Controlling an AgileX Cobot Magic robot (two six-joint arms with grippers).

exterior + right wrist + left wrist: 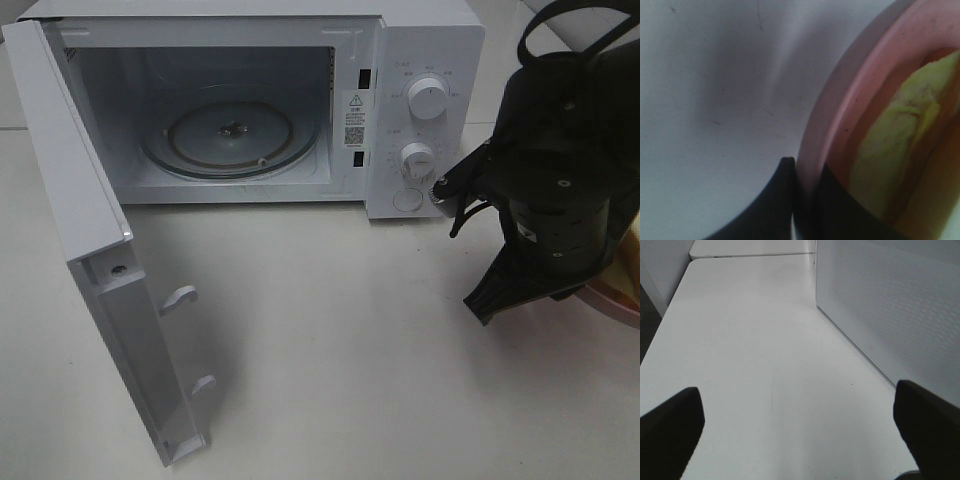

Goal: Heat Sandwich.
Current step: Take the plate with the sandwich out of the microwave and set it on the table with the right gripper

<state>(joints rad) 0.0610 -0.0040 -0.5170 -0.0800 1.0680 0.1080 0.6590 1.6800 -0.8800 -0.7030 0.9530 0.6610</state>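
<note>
The sandwich, a pale yellow-green layer, lies on the round pink plate. My right gripper is shut on the plate's rim, one finger outside and one inside. In the exterior high view the right gripper is at the table's right edge, and the arm hides most of the plate. The microwave stands open with its glass turntable bare. My left gripper is open and empty over the white table beside the microwave's perforated side wall.
The microwave door is swung out to the left and reaches toward the table's front edge. Two knobs and a button sit on the panel, close to the right arm. White table lies in front of the opening.
</note>
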